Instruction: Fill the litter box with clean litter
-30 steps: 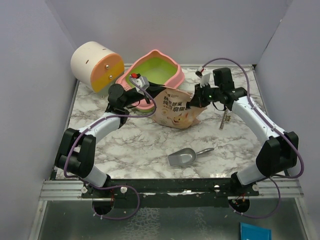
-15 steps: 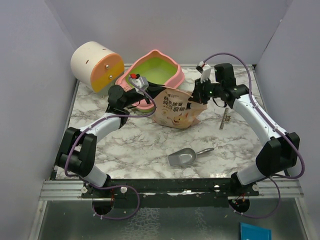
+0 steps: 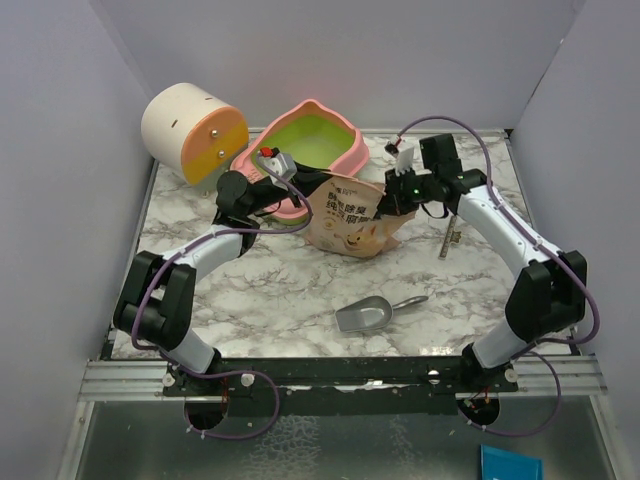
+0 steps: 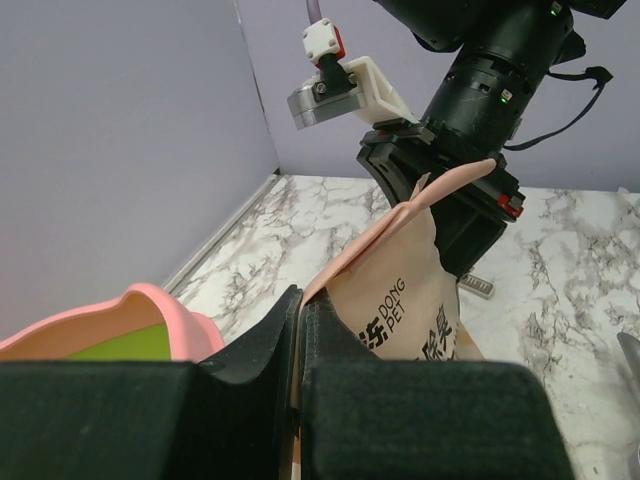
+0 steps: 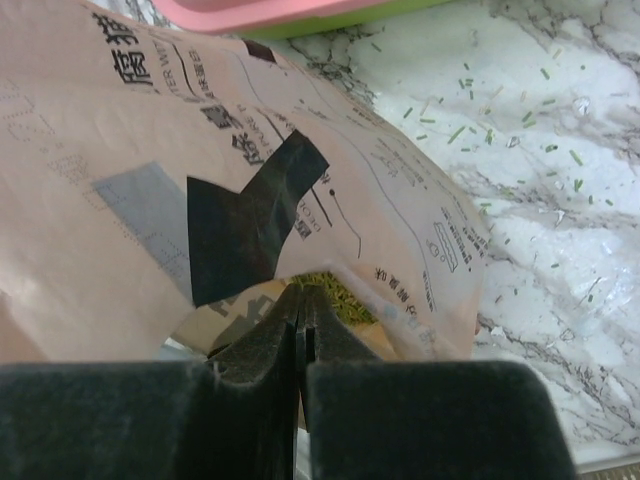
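The pink litter box (image 3: pixel 345 152) with its lime-green inside stands at the back of the table; its rim shows in the left wrist view (image 4: pixel 150 310) and right wrist view (image 5: pixel 300 12). The tan cat bag (image 3: pixel 352 218) stands in front of it. My left gripper (image 3: pixel 312 186) is shut on the bag's left top edge (image 4: pixel 385 225). My right gripper (image 3: pixel 392 196) is shut on the bag's right top edge (image 5: pixel 420 300). Greenish litter (image 5: pixel 335 295) shows inside the bag's mouth, and a few grains (image 5: pixel 470 110) lie scattered on the marble.
A cream-and-orange cylinder (image 3: pixel 192 132) stands at the back left. A grey metal scoop (image 3: pixel 368 314) lies on the marble near the front. A small metal strip (image 3: pixel 450 238) lies to the right of the bag. Walls close in on three sides.
My right gripper has shifted a little left and down, still holding the bag's top edge. The left arm and the bag have barely moved.
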### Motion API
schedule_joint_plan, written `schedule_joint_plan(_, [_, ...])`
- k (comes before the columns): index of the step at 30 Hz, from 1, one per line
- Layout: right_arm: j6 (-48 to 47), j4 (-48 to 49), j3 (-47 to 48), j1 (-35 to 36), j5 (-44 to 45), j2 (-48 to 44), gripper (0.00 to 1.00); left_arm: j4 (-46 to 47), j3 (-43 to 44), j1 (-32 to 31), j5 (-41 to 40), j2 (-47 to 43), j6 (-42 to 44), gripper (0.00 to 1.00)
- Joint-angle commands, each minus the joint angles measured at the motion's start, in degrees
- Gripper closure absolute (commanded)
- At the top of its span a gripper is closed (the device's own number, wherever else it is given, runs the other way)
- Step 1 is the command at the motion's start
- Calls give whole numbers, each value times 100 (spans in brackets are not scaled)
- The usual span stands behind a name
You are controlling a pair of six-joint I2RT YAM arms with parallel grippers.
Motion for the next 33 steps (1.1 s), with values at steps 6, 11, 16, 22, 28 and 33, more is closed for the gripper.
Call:
schedule_joint_plan(6, [-283, -1059, -169, 341, 127, -483, 99, 1163, 335, 14, -49, -69, -96, 100])
schedule_joint_plan(11, [-45, -839, -770, 437, 816, -682, 98, 1326, 329, 13, -46, -25, -231, 100])
schedule_joint_plan(16, [276, -290, -1078, 435, 1288, -632, 97, 1380, 321, 13, -65, 13, -281, 100])
schedule_joint_plan(22, [171, 65, -921, 439, -468, -497, 97, 1327, 312, 14, -116, 37, -253, 100])
schedule_joint_plan(28, [117, 556, -769, 441, -2493, -704, 97, 1313, 312, 7, -128, 67, -245, 100])
schedule_joint_plan(33, [181, 774, -760, 426, -2886, -975, 96, 1257, 358, 14, -66, 95, -289, 100])
